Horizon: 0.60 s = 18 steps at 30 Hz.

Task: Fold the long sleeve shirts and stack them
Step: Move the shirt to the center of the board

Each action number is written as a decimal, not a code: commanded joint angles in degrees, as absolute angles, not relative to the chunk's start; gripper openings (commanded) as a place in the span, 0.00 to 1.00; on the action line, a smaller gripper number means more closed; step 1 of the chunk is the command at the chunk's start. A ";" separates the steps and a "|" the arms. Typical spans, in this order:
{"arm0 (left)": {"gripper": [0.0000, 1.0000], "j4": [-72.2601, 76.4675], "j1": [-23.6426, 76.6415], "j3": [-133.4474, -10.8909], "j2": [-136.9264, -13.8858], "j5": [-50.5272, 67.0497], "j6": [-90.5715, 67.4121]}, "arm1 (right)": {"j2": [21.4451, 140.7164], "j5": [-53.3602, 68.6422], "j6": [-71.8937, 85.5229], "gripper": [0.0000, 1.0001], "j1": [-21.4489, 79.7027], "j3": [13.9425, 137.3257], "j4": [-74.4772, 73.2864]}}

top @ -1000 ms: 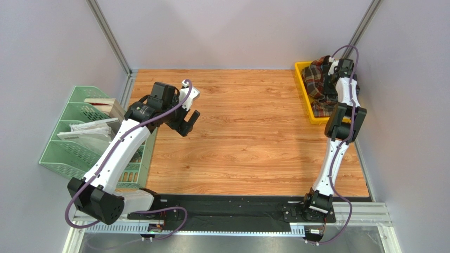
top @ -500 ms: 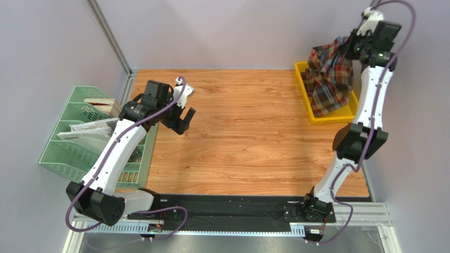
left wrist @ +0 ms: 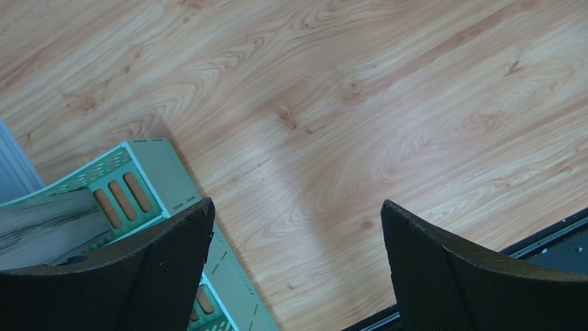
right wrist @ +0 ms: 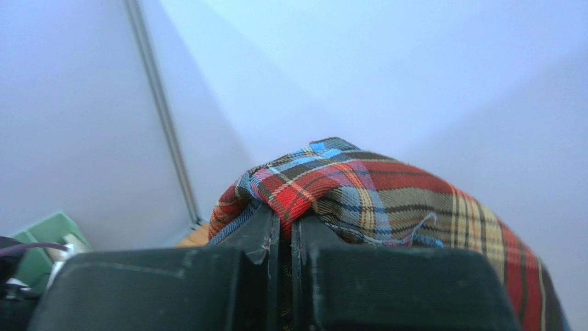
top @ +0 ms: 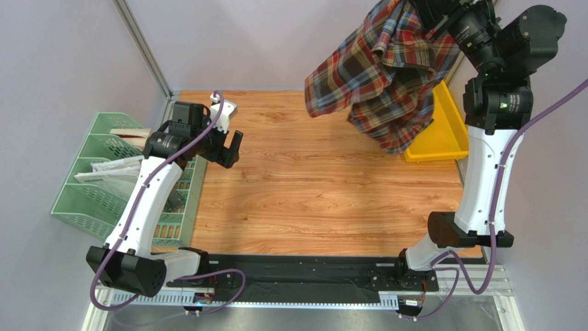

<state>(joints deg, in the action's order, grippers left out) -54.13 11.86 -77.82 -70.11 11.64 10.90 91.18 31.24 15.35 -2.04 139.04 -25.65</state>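
White shells between bulky black joint housings form the left arm and right arm — a purple cable trails along each. The left gripper has black fingers, finely dimpled.

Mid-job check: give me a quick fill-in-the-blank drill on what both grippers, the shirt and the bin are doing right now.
1. The right gripper is ___ on the plaid shirt.
2. The shirt hangs in the air, its lowest folds in front of the ___ bin.
3. The left gripper is open and holds ___.
4. The green rack stands at the ___ edge of the table.

Missing words: shut; yellow; nothing; left
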 commanded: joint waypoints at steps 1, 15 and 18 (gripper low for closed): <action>0.95 -52.91 11.43 -79.19 -68.20 13.10 8.70 | 91.23 24.36 18.55 0.00 4.56 145.18 -14.86; 0.99 -54.32 9.93 -76.22 -66.63 23.64 10.11 | 75.34 8.08 6.45 0.59 9.41 97.79 -16.43; 0.99 -50.72 9.93 -72.53 -66.36 27.15 9.23 | 70.85 2.73 0.19 0.81 6.95 80.19 -20.38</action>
